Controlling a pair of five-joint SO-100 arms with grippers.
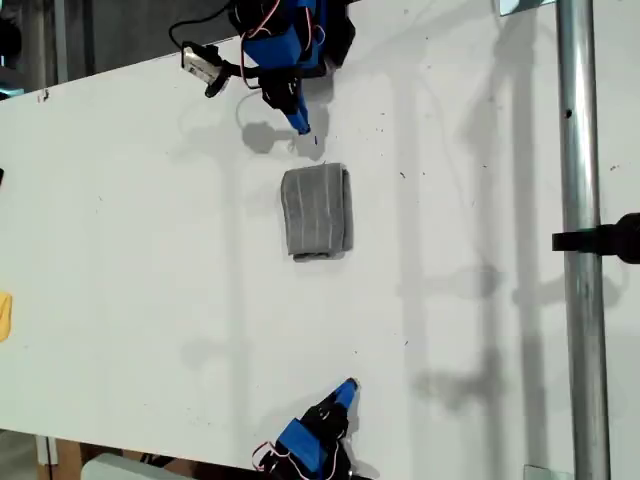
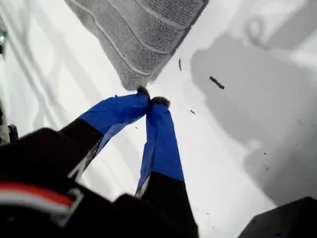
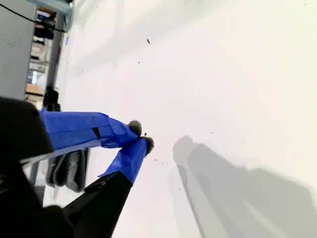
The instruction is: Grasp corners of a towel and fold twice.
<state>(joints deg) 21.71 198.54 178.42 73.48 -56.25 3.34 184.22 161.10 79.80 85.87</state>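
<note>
The grey striped towel [image 1: 316, 210] lies folded into a small rectangle on the white table [image 1: 140, 260], near the middle of the exterior view. My first gripper [image 1: 302, 127] hovers just beyond the towel's far short edge, shut with nothing between its blue-taped fingers. In the first wrist view the gripper [image 2: 150, 99] has its tips touching, right at a corner of the towel [image 2: 143, 34]. My second gripper [image 1: 349, 384] is near the table's front edge, well away from the towel, and is also shut and empty [image 3: 141, 136]. The towel [image 3: 68, 169] shows partly behind its fingers.
A metal pole [image 1: 580, 250] with a black clamp [image 1: 612, 238] runs down the exterior view's right. A yellow object [image 1: 4, 315] sits at that view's left edge. Small dark specks [image 2: 216, 83] dot the table near the first gripper.
</note>
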